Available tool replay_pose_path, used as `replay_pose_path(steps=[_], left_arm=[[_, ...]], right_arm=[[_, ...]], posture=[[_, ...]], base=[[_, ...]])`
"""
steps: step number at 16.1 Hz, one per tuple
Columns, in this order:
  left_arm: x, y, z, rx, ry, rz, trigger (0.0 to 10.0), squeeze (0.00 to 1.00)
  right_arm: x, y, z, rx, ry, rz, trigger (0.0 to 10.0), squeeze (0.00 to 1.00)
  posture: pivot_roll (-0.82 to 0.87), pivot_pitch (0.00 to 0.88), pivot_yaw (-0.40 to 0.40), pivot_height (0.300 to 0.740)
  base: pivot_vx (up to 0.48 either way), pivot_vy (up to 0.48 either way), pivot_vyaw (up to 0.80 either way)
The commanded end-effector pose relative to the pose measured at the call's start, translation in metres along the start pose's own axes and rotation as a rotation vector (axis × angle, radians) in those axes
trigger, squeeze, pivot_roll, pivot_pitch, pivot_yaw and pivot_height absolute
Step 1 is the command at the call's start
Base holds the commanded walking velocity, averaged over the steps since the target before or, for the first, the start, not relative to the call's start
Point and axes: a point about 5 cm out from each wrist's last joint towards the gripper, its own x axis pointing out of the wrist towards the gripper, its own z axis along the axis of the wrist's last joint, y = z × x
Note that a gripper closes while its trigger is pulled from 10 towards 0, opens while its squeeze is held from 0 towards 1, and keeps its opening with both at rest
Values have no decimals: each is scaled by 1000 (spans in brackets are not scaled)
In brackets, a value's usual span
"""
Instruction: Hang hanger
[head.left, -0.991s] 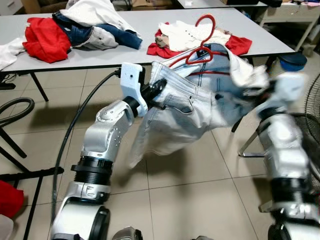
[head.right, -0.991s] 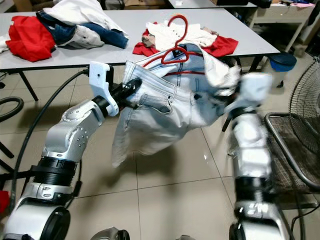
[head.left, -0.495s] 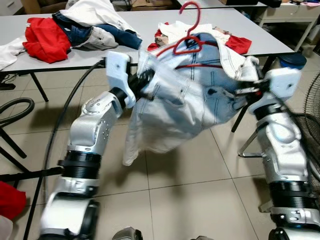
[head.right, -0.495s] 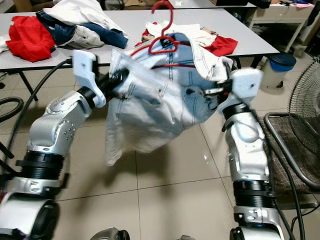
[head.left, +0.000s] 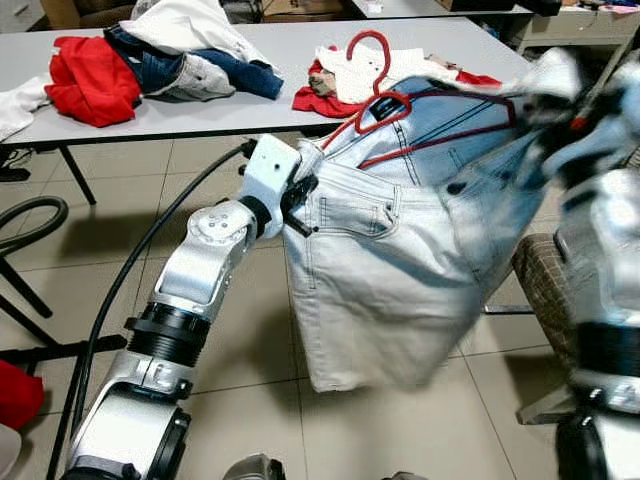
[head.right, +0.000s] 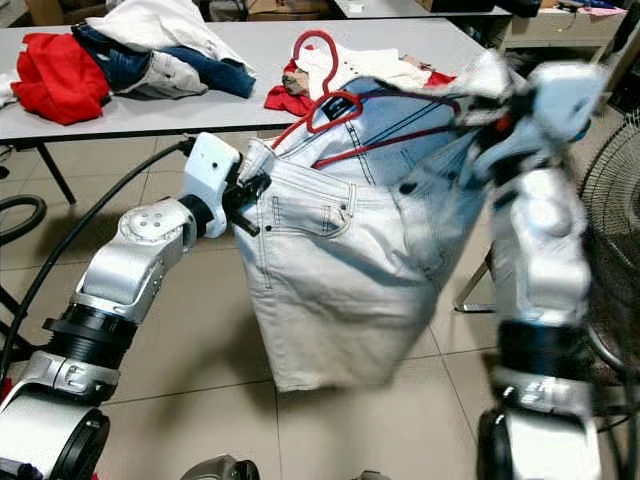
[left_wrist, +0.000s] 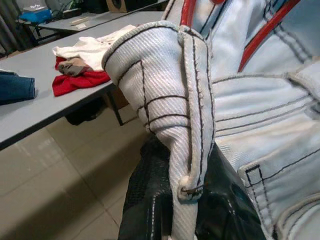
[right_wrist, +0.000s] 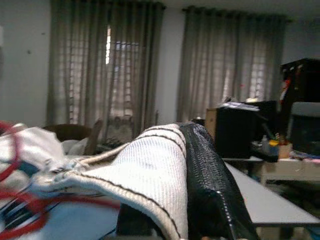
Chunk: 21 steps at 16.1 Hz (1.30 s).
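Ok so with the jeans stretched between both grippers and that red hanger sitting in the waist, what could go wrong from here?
The red hanger lies loosely tilted inside the jeans; it could tip out, or its hook could snag the clothes on the table behind. The left gripper pinches just a fold of waistband, as does the right gripper, so a harder pull might slip the denim free.

Grey table (head.left: 290, 45) carries what look like clothes heaps (head.left: 150, 55).
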Motion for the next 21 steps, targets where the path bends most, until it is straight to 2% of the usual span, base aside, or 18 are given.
replay_pose_path(steps=[1,3,5,7,10,11,13,15,16,17,18,19,20,21], left_arm=[[1,-3,-6,41,43,-13,0,0],[-3,3,-14,102,94,-6,0,0],[-7,6,-19,153,124,-8,0,0],[-9,6,-21,175,140,-18,0,0],[-9,10,-22,109,127,24,0,0],[-8,16,-19,11,97,76,0,0],[-5,27,-6,-185,5,153,0,0],[-4,31,3,-249,-53,168,0,0],[-2,26,24,-382,-185,108,0,0],[-2,22,42,-490,-296,37,0,0],[-5,17,61,-602,-407,-57,0,0],[-9,10,71,-650,-475,-171,0,0],[-12,4,76,-666,-505,-252,0,0],[-22,-10,76,-631,-517,-413,0,0]], right_arm=[[6,-1,17,8,-69,2,0,0],[11,-34,21,-48,-36,-91,0,0],[15,-57,26,-77,-30,-144,0,0],[19,-64,31,-90,-32,-150,0,0],[20,-43,23,-41,-20,-49,0,0],[12,-18,8,-14,18,42,0,0],[-18,29,-28,5,129,171,0,0],[-34,49,-47,2,202,232,0,0],[-49,68,-70,-29,289,295,0,0],[-61,79,-87,-31,353,321,0,0],[-67,84,-96,6,392,290,0,0],[-68,88,-97,16,395,288,0,0],[-67,90,-97,16,395,287,1686,0],[-63,86,-96,2,387,263,8235,0]], posture=[[-133,0,27,740],[-133,0,28,740],[-132,0,28,740],[-132,0,28,740],[-130,0,25,740],[-127,0,22,740],[-127,0,22,740],[-118,10,25,740],[-120,13,32,740],[-120,15,36,740],[-118,16,37,740],[-118,16,37,740],[-114,16,36,740],[-115,17,35,740]], base=[[0,0,0],[0,0,0],[0,0,0],[0,0,0],[0,0,0],[0,0,0],[0,0,0],[0,0,0],[0,0,0],[0,0,0],[0,0,0],[0,0,0],[0,0,0],[0,0,0]])
